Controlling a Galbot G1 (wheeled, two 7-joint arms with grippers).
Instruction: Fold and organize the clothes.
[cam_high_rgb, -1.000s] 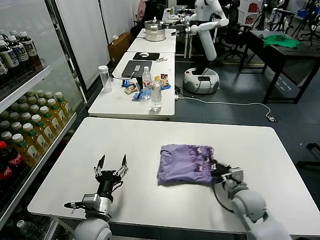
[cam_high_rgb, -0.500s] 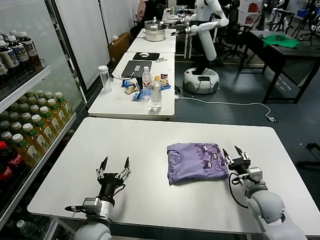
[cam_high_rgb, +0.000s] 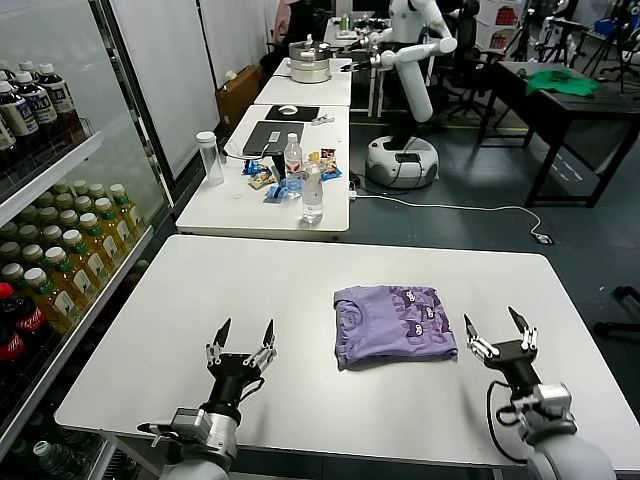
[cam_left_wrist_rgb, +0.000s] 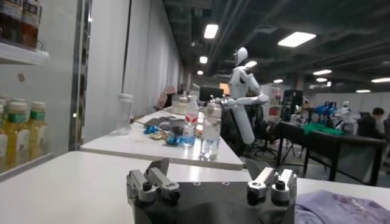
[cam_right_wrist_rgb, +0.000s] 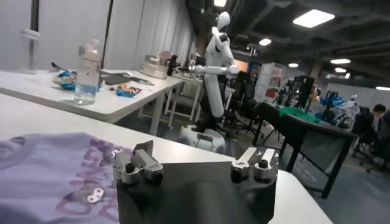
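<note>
- The right gripper (cam_high_rgb: 497, 332) stands over the near right part of the white table (cam_high_rgb: 200, 290), fingers spread wide and holding nothing, just to the right of the clothes (cam_high_rgb: 392, 325) and clear of the fabric.
- The left gripper (cam_high_rgb: 240, 342) is parked over the near left part of the table, also spread wide and empty, well apart from the shirt.
- The clothes lie as a compact lavender packet right of the table's centre, folded into a rough rectangle with the dark purple print showing on its right half and the collar towards the left. In the right wrist view the printed fabric (cam_right_wrist_rgb: 55, 176) lies flat on the table to the left of that gripper's body.
- Judged from how it lies, the folding looks largely done: the packet is small, fairly square and released, though its near left corner sags a little.
- If anything is left, it is tidying: the next move would call for a low approach at an edge, pinching only the top layers or nudging the packet square without pulling the folds open.
- The other tables, the bottles and the second robot beyond play no part.
</note>
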